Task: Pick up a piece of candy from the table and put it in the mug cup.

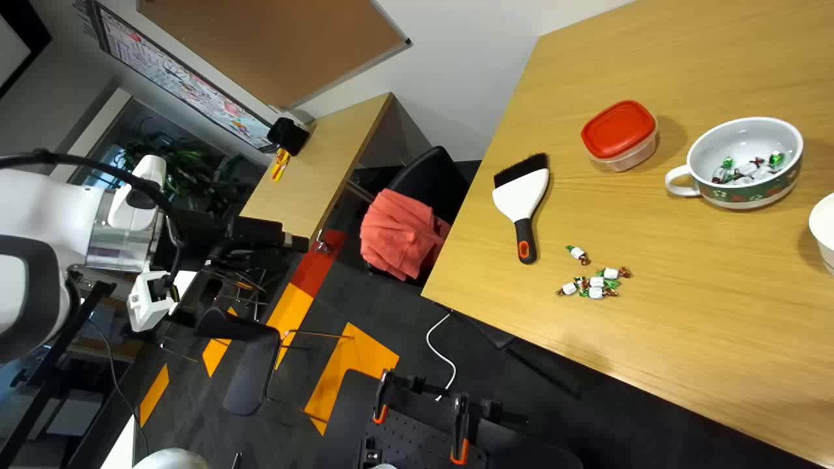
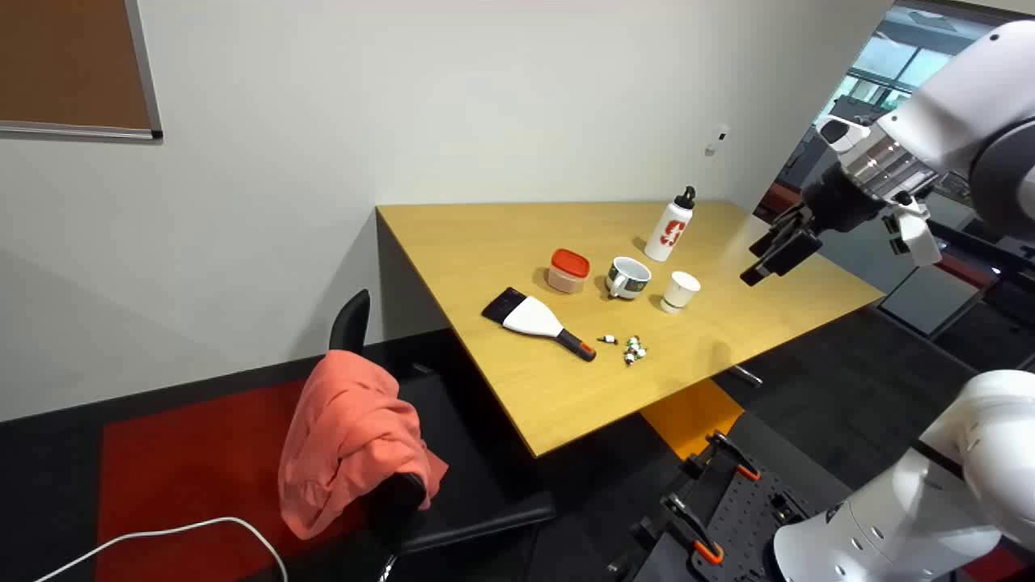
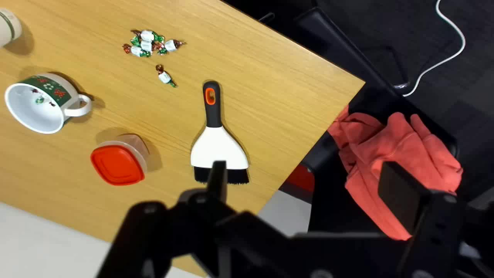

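The light tan table (image 1: 690, 260) (image 2: 485, 234) (image 3: 278, 100) holds a small pile of wrapped candies (image 1: 596, 284) (image 2: 635, 350) (image 3: 146, 45), with white, green and brown wrappers. A single candy (image 1: 578, 253) (image 2: 609, 339) (image 3: 164, 77) lies apart, between the pile and the brush. The white mug cup (image 1: 759, 194) (image 2: 635, 286) (image 3: 54, 89) stands upright, with a green patterned band and one handle. Several candies lie inside it. My gripper (image 1: 298, 243) (image 2: 757, 265) (image 3: 305, 175) is open and empty, raised in the air away from the candies and mug.
A white brush (image 1: 521, 195) (image 2: 531, 317) (image 3: 218, 148) lies by the candies. A red-lidded container (image 1: 619, 130) (image 2: 569, 267) (image 3: 117, 165) and a white cup (image 1: 826, 225) (image 2: 679, 291) (image 3: 7, 27) flank the mug. A white bottle (image 2: 669, 233) stands behind. A chair with coral cloth (image 3: 401, 148) stands at the table's edge.
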`<control>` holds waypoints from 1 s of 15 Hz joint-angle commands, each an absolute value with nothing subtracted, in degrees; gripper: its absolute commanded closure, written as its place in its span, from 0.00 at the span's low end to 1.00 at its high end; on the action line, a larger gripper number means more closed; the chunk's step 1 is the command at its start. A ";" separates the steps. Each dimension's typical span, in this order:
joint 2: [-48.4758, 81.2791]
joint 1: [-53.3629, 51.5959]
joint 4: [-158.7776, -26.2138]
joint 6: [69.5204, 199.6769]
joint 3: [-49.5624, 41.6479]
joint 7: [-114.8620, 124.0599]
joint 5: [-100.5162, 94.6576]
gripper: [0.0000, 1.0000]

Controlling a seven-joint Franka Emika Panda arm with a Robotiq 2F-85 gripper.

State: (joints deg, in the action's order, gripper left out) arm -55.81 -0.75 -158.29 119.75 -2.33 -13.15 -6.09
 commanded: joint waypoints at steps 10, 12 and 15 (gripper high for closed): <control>-53.59 -0.52 -157.96 122.65 -4.03 -15.12 -8.94 0.00; -51.88 -0.35 -158.48 126.60 -6.73 -17.08 -10.10 0.00; -46.94 -0.86 -158.36 130.35 -12.31 -24.22 -11.35 0.00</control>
